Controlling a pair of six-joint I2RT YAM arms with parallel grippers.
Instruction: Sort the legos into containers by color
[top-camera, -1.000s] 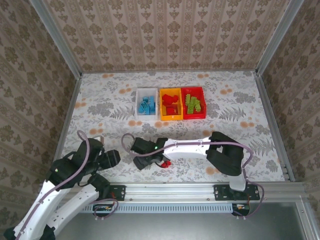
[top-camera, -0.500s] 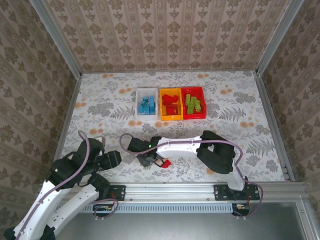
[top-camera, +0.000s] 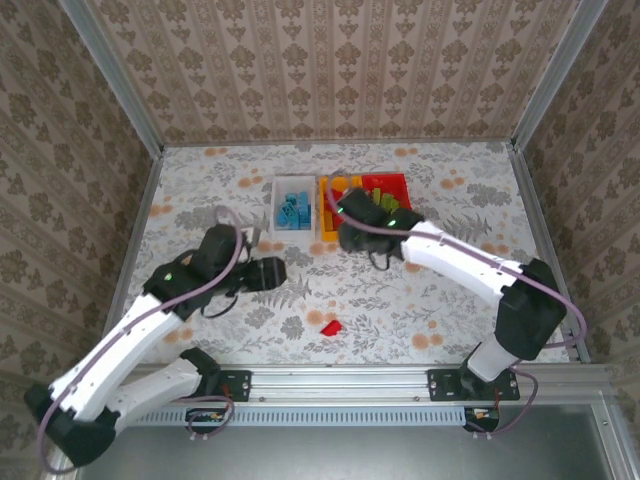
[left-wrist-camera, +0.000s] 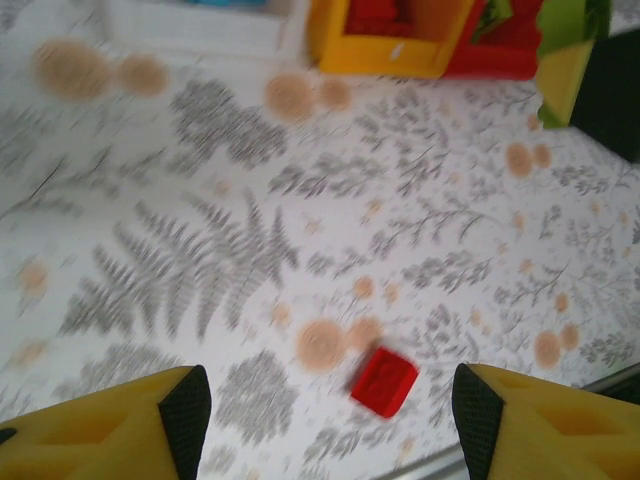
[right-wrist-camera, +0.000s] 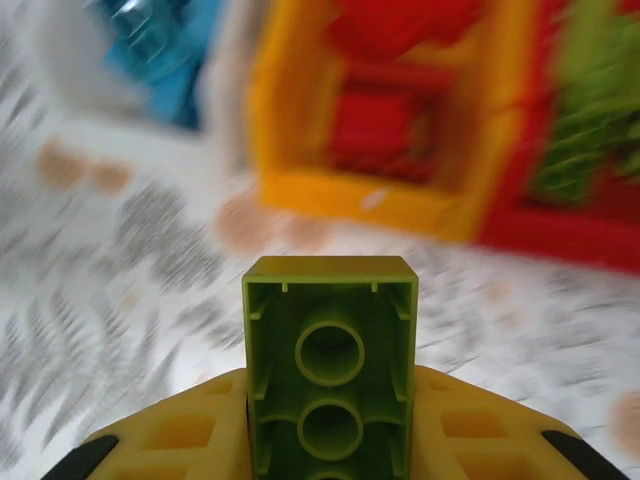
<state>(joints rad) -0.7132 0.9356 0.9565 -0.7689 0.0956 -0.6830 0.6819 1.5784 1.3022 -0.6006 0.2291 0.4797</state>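
Top external: left claw (top-camera: 262, 272) gapes empty, aimed toward stray red lego (top-camera: 331, 326) on surface (top-camera: 450, 290) (likely next pick). Right claw (right-wrist-camera: 330, 440) clenched on lime lego (right-wrist-camera: 330, 340), hovering by the bins, probably bound for green-filled red bin (top-camera: 408, 205).

1. The left arm (top-camera: 140, 330) reaches forward; the left hand (left-wrist-camera: 330, 405) stands wide open, empty.
2. The right arm (top-camera: 460, 262) stretches forward and leftward; the right hand (right-wrist-camera: 330, 430) clamps a lime green lego (right-wrist-camera: 330, 340).

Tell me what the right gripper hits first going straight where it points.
Likely the near wall of the orange-yellow bin; the right gripper, holding a lime brick, aims there, though blur hides depth.
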